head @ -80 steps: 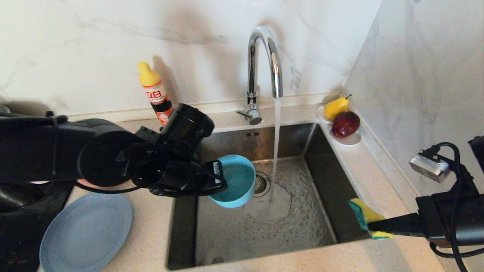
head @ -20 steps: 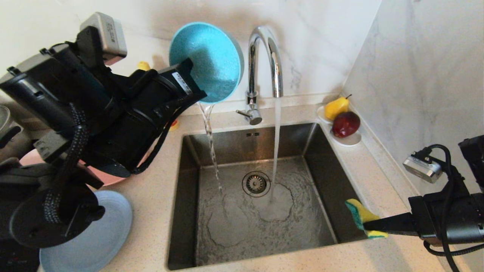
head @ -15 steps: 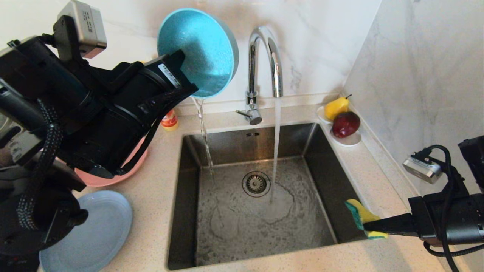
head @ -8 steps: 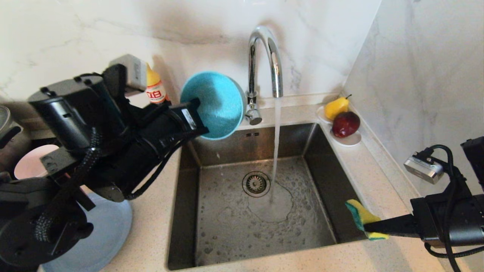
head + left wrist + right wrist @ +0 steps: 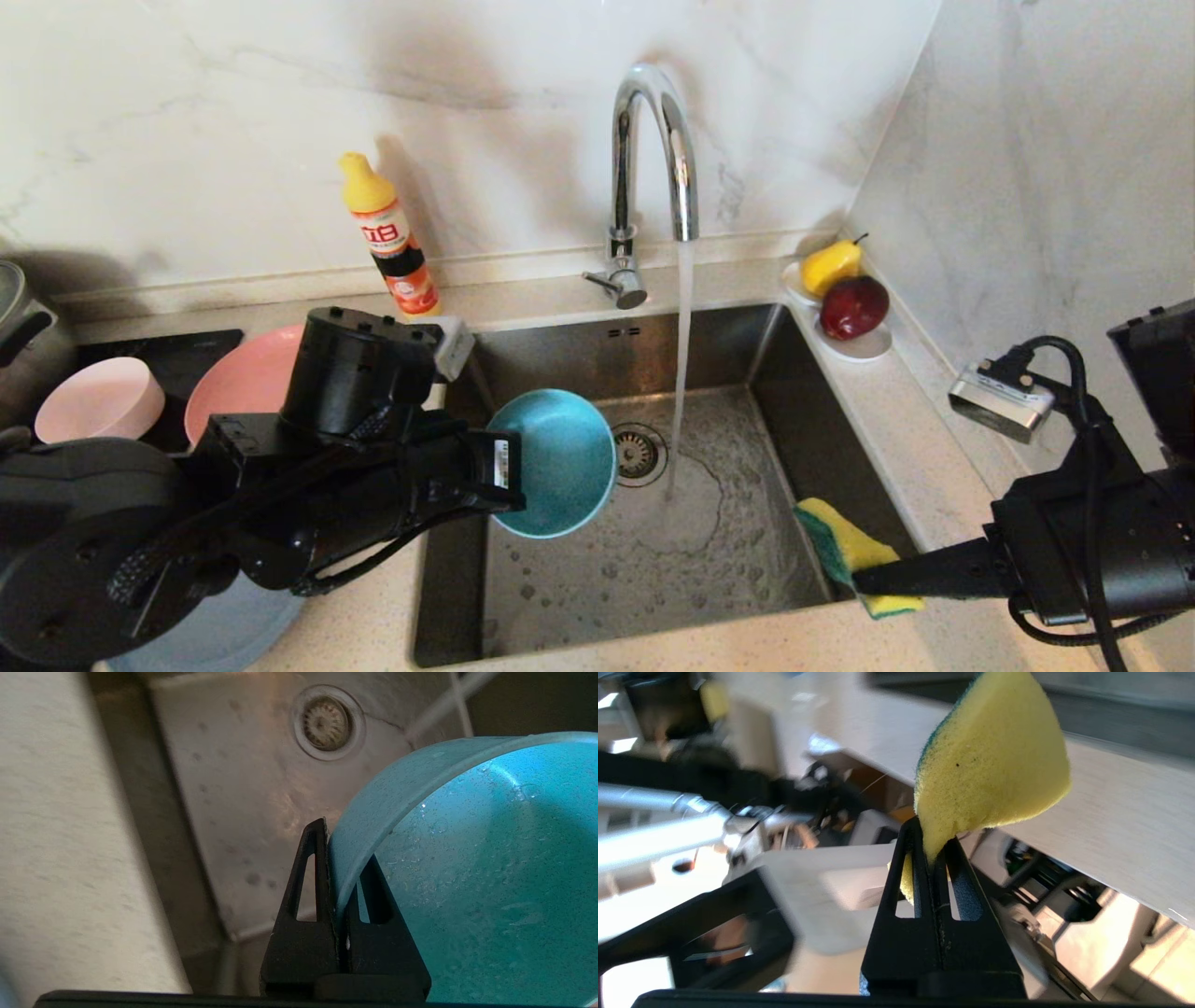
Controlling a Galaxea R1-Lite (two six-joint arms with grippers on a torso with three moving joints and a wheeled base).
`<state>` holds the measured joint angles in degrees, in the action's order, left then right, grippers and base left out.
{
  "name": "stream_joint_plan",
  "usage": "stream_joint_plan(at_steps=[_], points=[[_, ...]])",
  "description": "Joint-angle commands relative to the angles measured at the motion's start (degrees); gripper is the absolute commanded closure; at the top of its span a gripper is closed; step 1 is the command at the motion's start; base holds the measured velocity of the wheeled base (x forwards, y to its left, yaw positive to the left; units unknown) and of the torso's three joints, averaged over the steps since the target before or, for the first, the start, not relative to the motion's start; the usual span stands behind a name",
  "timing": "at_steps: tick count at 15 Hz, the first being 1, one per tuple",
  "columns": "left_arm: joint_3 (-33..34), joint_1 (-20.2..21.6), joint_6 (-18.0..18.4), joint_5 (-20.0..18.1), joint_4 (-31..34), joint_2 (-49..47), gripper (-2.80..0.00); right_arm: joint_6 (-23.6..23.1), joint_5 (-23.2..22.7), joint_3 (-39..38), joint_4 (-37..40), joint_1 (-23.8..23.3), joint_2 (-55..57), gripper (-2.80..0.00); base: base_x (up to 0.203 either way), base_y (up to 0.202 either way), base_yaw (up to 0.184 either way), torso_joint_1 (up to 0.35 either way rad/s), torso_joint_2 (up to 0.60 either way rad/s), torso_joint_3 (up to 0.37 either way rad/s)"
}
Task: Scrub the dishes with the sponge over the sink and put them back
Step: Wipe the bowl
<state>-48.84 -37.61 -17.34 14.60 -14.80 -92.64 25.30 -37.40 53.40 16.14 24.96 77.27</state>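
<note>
The left gripper (image 5: pixel 343 877) clamps the teal bowl (image 5: pixel 553 462) by its rim over the sink (image 5: pixel 653 560), its open face turned toward the sponge (image 5: pixel 845 555) pinched in the right gripper (image 5: pixel 931 858) at the sink's right edge.

The left arm reaches in from nine o'clock, its gripper (image 5: pixel 509 467) pinched tight on the rim of the bowl (image 5: pixel 557 462) and pointing toward three. The right arm comes in from four o'clock, its gripper (image 5: pixel 864 579) clamped on the sponge (image 5: pixel 840 551) and pointing toward nine.
</note>
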Motion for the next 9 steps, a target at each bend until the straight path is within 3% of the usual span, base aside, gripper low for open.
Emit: stream_joint_plan(at_steps=[1,4,7,9], points=[[0.10,-1.93,0.04,0.45,-0.30,-0.53,0.00,0.51,-0.16,2.96,0.30,3.62,2.15,0.00,0.000,0.000,0.000,0.000,0.00,0.000],[-0.18,-4.91,0.19,5.34,-2.43,-1.51,0.00,0.79,-0.13,7.58,1.53,6.81,6.23,0.00,0.000,0.000,0.000,0.000,0.00,0.000],[1.16,-7.59,0.42,14.30,-11.21,-5.05,0.00,0.93,0.15,12.47,2.00,9.03,11.87,0.00,0.000,0.000,0.000,0.000,0.00,0.000],[3.36,-9.33,1.02,16.64,-16.71,-5.90,0.00,0.98,0.38,15.76,2.50,9.53,14.74,0.00,0.000,0.000,0.000,0.000,0.00,0.000]])
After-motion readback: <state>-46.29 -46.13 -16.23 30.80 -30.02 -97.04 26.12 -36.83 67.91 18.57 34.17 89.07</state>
